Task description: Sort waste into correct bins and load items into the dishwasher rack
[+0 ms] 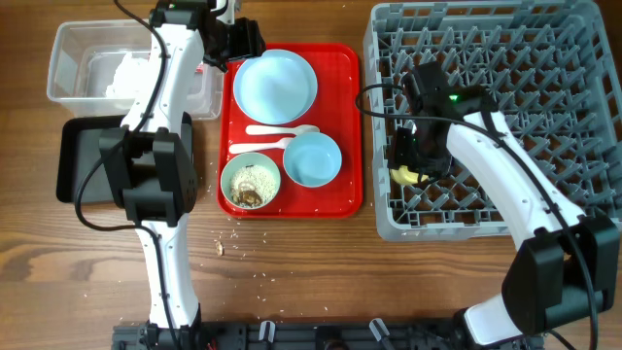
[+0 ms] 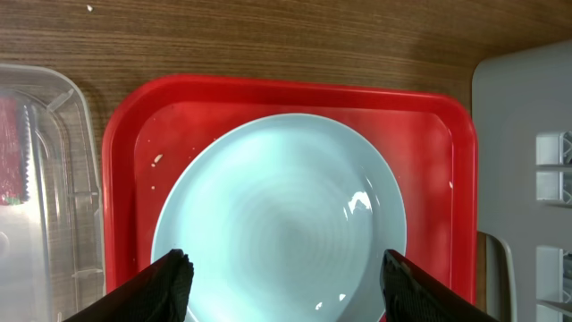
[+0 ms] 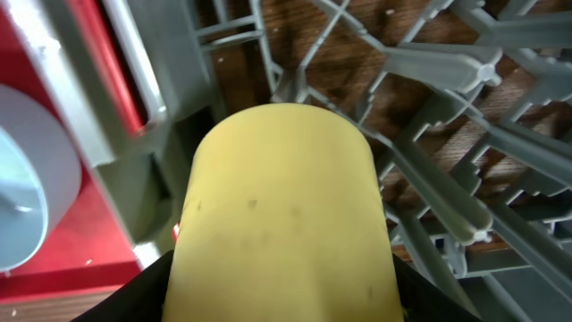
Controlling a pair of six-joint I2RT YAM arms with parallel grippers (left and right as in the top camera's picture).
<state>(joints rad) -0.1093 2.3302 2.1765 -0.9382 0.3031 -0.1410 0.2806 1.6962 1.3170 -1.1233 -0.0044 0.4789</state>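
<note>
My left gripper (image 1: 243, 39) (image 2: 286, 288) is open and hovers over the far edge of the pale blue plate (image 1: 276, 83) (image 2: 281, 224), one finger on each side. My right gripper (image 1: 416, 156) (image 3: 286, 291) is shut on the yellow cup (image 1: 406, 176) (image 3: 281, 197), low in the front left corner of the grey dishwasher rack (image 1: 544, 58) (image 3: 429, 63). An empty blue bowl (image 1: 313, 158), a bowl with rice and brown scraps (image 1: 251, 182), and the white spoon (image 1: 282, 129) and fork (image 1: 260, 148) lie on the red tray (image 1: 340, 58). The clear tub (image 1: 73, 44) holds the napkin (image 1: 121, 73) and the wrapper (image 2: 9, 161).
The black tray (image 1: 73, 160) sits at the left, partly under the left arm. Loose rice grains (image 1: 233, 243) lie on the wooden table in front of the red tray. The rack stands right beside the red tray's right edge.
</note>
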